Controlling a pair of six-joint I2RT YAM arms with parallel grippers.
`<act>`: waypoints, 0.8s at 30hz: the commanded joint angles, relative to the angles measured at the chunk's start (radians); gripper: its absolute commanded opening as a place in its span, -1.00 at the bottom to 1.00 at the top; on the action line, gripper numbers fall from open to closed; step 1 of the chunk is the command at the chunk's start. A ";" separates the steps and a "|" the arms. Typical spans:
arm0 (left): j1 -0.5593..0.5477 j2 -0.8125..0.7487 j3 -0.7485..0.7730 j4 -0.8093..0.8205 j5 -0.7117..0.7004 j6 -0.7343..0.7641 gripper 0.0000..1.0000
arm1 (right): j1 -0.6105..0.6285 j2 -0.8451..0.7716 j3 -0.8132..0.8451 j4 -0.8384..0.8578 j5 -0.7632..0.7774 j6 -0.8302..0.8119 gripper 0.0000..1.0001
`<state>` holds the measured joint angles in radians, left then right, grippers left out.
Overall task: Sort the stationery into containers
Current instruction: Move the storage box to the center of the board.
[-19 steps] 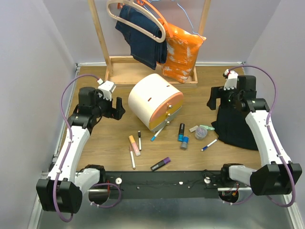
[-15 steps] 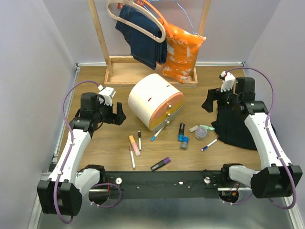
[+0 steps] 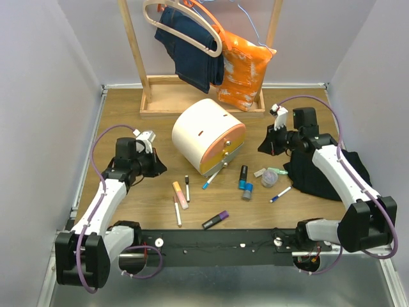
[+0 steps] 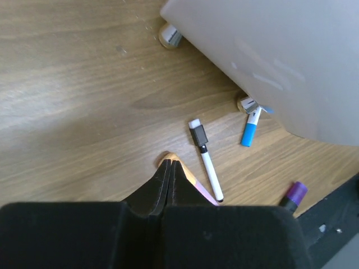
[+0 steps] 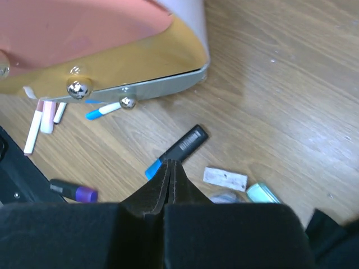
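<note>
On the near left, the left arm (image 3: 101, 203) runs forward with its elbow bent and wrist turned inward. The left gripper (image 4: 170, 163) points inward and partly down, black fingers pressed tip to tip. Across the way, the right arm (image 3: 337, 174) stretches forward and hooks inward, and the right gripper (image 5: 170, 162) is angled down, fingers likewise closed together.

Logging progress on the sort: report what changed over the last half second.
The left gripper pulled back toward the near edge. The right gripper swung left toward the cabinet. Both pairs of fingers are shut and empty; nothing was taken hold of or let go. The stationery and the cabinet have not moved.
</note>
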<state>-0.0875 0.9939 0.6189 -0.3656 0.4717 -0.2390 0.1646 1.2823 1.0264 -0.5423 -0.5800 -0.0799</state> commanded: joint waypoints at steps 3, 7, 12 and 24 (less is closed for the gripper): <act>-0.009 0.061 -0.096 0.187 0.131 -0.149 -1.00 | 0.096 -0.009 -0.115 0.134 -0.024 0.039 -0.88; -0.044 0.150 -0.143 0.327 0.175 -0.244 -1.00 | 0.139 -0.041 -0.195 0.214 0.020 0.008 -0.89; -0.099 0.297 -0.168 0.585 0.214 -0.405 -1.00 | 0.144 -0.043 -0.232 0.300 0.074 -0.050 -0.99; -0.173 0.598 0.011 0.800 0.238 -0.603 -1.00 | 0.142 -0.090 -0.261 0.303 0.108 0.077 -0.99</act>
<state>-0.2531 1.5204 0.5339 0.3336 0.6514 -0.7658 0.3058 1.2514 0.7971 -0.2703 -0.5018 -0.0582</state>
